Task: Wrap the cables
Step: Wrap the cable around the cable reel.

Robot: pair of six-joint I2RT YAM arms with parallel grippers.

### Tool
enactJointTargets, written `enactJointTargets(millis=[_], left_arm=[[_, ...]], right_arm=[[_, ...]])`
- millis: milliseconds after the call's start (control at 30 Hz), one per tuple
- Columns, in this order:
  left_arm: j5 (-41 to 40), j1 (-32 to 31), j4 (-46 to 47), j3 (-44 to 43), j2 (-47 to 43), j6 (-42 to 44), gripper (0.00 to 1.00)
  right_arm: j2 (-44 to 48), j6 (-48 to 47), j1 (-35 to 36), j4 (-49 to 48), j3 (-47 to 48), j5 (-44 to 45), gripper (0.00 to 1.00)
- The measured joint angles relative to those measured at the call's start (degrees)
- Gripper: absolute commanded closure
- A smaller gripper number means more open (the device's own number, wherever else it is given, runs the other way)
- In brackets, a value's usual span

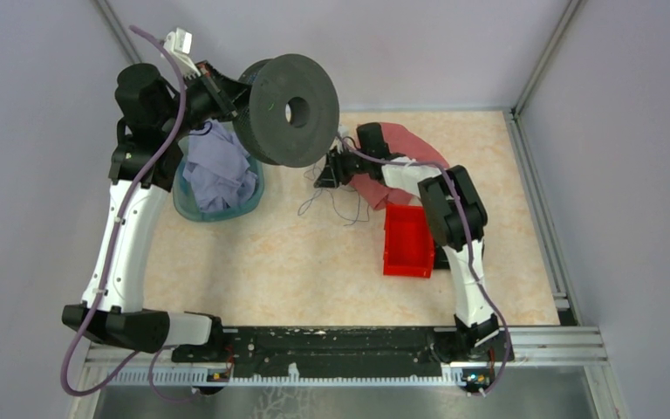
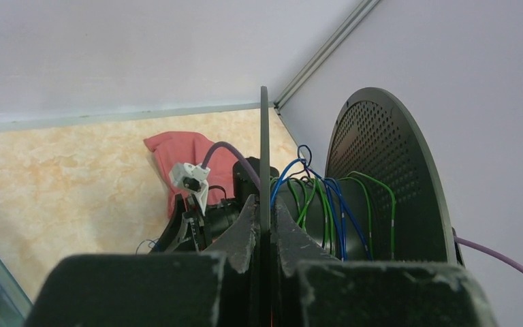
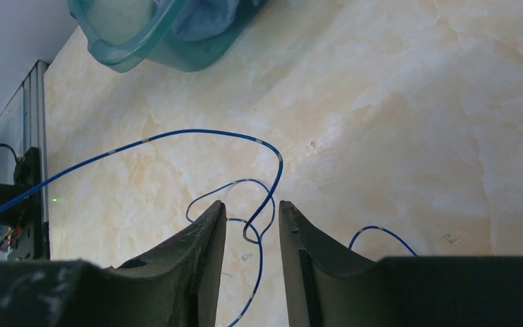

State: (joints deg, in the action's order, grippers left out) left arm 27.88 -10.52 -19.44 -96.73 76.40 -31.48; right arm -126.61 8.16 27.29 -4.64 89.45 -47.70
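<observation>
Beige marbled desk [image 1: 297,279] fills the middle of my overhead view. Over its far left the big black round spool [image 1: 292,109] hangs tilted in the air. My left end effector [image 2: 264,228] is clamped tight on the thin edge of one flange, and blue and green turns of the cables [image 2: 327,211] sit on the hub. Beside the spool stands a teal plastic basin [image 1: 194,212] holding a lavender cloth [image 1: 218,170]. A red cloth [image 1: 410,144] lies at the far right, with a red plastic bin [image 1: 406,240] just nearer me. My right end effector [image 3: 252,228] is low over the desk beside the red cloth. Its jaws are partly apart and grip nothing, and one blue loop shows between them. More cables sprawl in loose curls on the desk between basin and bin.
</observation>
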Motion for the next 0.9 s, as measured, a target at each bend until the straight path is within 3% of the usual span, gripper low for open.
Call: enactJointTargets(millis=[133,333,533,767,900], left_arm=[[-1.07,0.00,0.20,1.22,0.00,0.15,1.00],[-6.67,0.00,-0.26,1.86,0.02,1.07,1.00],[-17.92,-0.07,-2.45,1.79,0.11,1.73,1.00],[-32.22,-0.09,-5.05,1.75,0.52,3.37,1.00],[-36.74,-0.13,-3.82,2.62,0.66,5.46,1.00]], right_arm=[[-0.07,1.03,0.13,-0.09,0.72,-0.35,1.00],[0.39,1.53,0.13,0.00,-0.68,0.04,1.00],[7.41,-1.49,0.17,3.17,-12.31,0.26,1.00],[19.23,-12.37,1.55,13.07,-21.16,0.33,1.00],[24.68,-20.02,4.37,20.17,-21.66,0.70,1.00]])
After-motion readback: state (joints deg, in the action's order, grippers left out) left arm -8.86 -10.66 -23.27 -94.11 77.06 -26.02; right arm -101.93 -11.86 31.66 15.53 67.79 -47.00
